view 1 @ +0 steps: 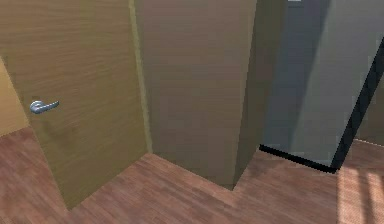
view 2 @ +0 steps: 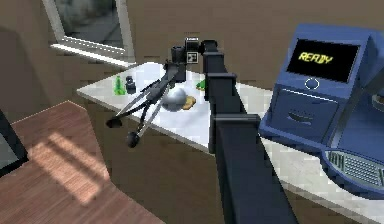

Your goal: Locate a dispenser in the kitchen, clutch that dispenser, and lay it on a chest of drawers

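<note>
Dark and square, the arm rises from the arm side view's bottom edge and reaches out over a white counter, its far end close to the counter's far edge. From there the gripper slants down toward the view's left, its thin fingers crossing the counter and ending about its near edge. The jaws stand open, and they hold nothing. A small green bottle, the nearest match to a dispenser, stands by the counter's far left corner, near the fingers but apart from their tips. A round pale thing lies just beside the fingers.
</note>
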Controlling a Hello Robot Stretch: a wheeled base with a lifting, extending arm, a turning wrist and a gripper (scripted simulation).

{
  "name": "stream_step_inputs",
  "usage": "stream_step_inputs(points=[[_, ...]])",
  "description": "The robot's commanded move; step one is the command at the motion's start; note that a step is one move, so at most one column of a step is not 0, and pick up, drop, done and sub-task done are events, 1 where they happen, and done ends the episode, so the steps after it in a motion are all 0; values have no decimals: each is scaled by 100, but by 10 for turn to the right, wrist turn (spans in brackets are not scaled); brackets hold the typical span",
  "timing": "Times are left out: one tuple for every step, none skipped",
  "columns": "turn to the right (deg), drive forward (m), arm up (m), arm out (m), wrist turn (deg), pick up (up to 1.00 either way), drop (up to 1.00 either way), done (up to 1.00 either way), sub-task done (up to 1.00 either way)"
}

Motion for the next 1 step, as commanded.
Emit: stream_step_inputs(points=[[0,0,0,0,450,0,0,0,0]])
